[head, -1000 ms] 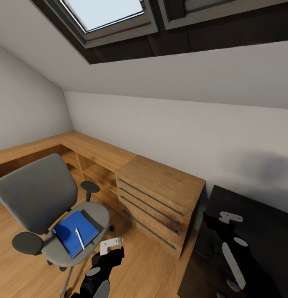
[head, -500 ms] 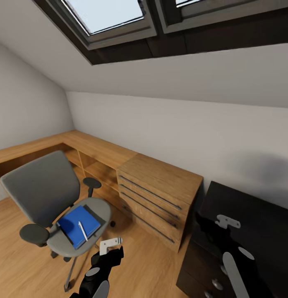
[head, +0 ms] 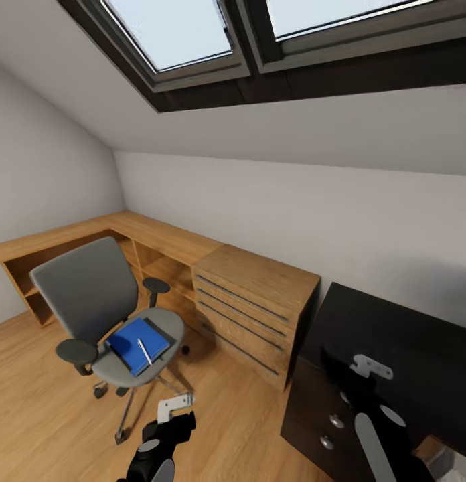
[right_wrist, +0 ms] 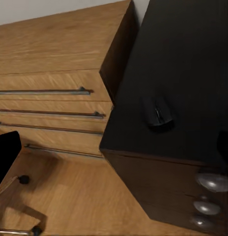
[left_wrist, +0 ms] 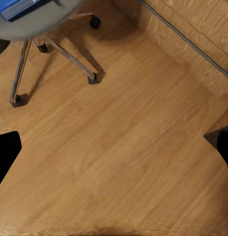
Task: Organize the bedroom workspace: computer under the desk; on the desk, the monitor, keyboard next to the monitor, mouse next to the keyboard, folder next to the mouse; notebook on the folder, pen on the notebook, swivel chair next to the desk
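Note:
The grey swivel chair (head: pixel 92 294) stands on the wood floor left of centre. On its seat lies the blue folder (head: pixel 134 345) with the pale pen (head: pixel 144 351) on top. A dark strip runs along the folder's far edge; whether it is the notebook I cannot tell. The black desk (head: pixel 407 328) is at the right, and the black mouse (right_wrist: pixel 158 115) sits near its corner. My left gripper (head: pixel 178 410) hangs open above the floor beside the chair's star base (left_wrist: pixel 55 49). My right gripper (head: pixel 359 367) is open over the desk corner. Computer, monitor and keyboard are out of view.
A light wooden drawer cabinet (head: pixel 256 304) stands against the desk's left side, with low wooden shelving (head: pixel 65 241) running along the wall behind the chair. Silver knobs (head: pixel 335 422) mark the desk's drawer unit. Skylights (head: pixel 193 33) sit in the sloped ceiling. Open floor (head: pixel 45 415) lies before the chair.
The whole picture has shifted: the camera has drawn back and turned, so chair and cabinet look smaller and the desk's drawer knobs have come into sight. Both grippers keep their open pose.

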### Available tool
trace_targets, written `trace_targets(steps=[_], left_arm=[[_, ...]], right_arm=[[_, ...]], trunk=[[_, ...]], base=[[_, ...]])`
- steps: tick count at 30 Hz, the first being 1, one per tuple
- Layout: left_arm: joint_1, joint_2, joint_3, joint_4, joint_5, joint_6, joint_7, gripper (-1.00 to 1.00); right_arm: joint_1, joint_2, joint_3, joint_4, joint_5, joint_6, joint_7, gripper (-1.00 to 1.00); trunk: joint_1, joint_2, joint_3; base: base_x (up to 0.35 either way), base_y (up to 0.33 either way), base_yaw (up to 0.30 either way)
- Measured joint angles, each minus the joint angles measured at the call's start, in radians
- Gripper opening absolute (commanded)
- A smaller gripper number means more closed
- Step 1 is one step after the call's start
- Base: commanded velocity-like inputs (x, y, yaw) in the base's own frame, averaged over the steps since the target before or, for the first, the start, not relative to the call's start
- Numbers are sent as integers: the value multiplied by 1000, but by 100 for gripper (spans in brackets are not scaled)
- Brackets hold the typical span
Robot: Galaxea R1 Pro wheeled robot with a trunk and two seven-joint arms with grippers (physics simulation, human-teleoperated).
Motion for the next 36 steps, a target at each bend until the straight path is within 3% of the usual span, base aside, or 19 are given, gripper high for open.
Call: trace_targets(steps=[10,22,23,27,31,36], left_arm=[[0,-1,6,108,2,0,-1,100],[0,2,4,343,-5,-25,1,100],[0,4,4,387,-5,-51,0,100],[0,6,4,484,-3,-149,-1,100],[0,5,1,588,-1,-265,-5,100],[0,2,-21,718,-7,-369,-22,100]], right_arm=[[28,-3,51,242,22,-188,-36,100],[42,-1,93,616,210,-428,-35,100],[43,-1,101,683,238,-477,-34,100],[43,-1,119,827,284,-598,-33,100],[43,-1,128,942,307,-736,-34,100],[43,-1,133,1013,318,-864,-34,100]], trunk=[[0,0,16],[-1,0,25],[-1,0,25],[-1,0,26],[-1,0,26],[-1,0,26]], base=[[-293,142,-13],[-95,295,-83],[-18,317,-20],[-11,318,-12],[-4,320,-5],[-2,320,-3]])
